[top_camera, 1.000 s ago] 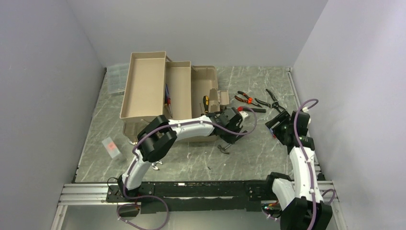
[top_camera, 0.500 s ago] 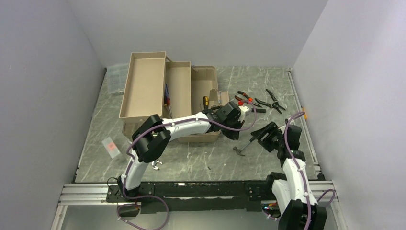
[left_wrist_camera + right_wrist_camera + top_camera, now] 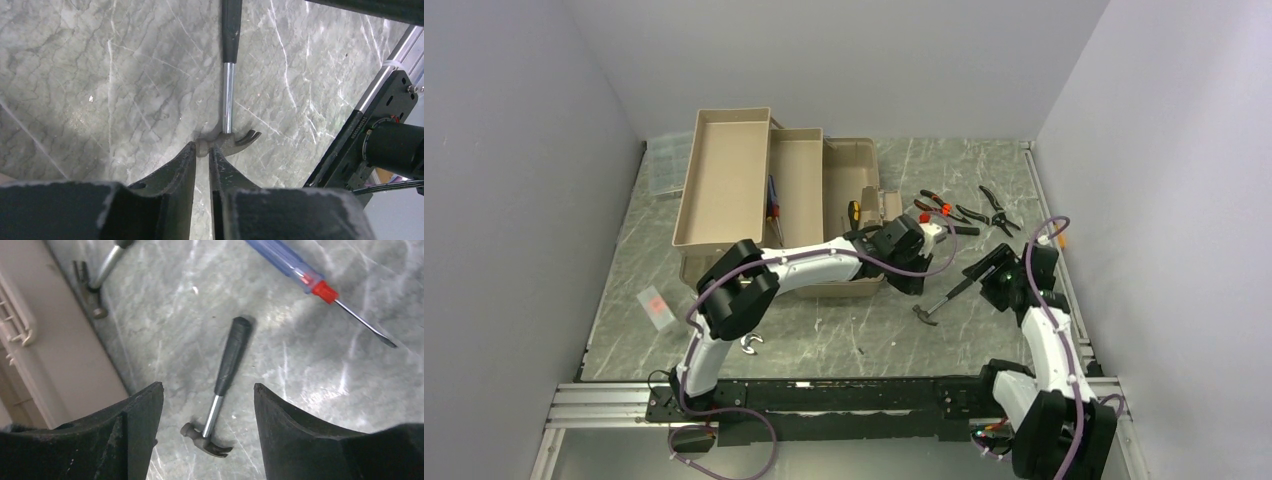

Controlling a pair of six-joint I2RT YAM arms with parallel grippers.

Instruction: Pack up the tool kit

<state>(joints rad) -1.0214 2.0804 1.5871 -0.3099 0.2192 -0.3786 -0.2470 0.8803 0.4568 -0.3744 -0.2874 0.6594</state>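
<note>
as right gripper (image 3: 207,388) gapes, hammer (image 3: 231,357) lies near toolbox (image 3: 60,340).

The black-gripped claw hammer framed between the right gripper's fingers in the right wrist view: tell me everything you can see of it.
The claw hammer has a dark metal head with a blunt face and a split, curved claw, a bright steel shaft, and a black rubbery-looking grip over half its length. It lies flat on the grey marbled table, diagonal, with its head toward the arms' bases in the top view. Only the table touches it. The open right gripper hangs above, apart.
</note>
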